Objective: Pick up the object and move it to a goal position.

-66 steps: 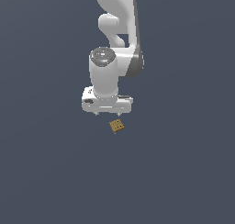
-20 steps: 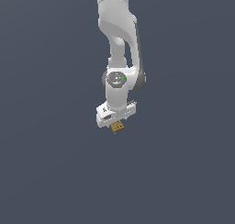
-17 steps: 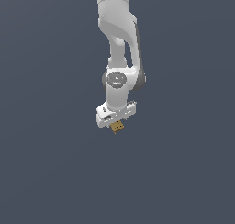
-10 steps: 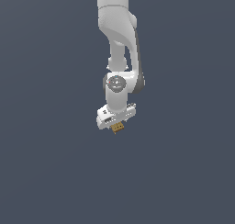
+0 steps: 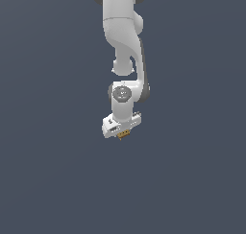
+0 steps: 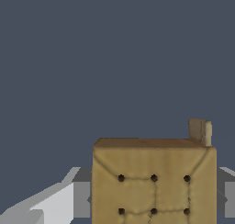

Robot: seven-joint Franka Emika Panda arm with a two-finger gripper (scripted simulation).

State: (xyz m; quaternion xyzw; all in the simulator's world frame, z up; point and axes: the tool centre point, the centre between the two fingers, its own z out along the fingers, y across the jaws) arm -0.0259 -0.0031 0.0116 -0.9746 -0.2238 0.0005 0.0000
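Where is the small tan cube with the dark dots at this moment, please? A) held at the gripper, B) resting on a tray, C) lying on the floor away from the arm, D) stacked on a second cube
A: in the exterior view the cube sits right under the gripper, and the wrist view shows it between the grey fingers.

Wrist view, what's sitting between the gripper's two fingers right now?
The tan dotted cube fills the gap between the gripper fingers; the wrist view shows it, nothing else there.
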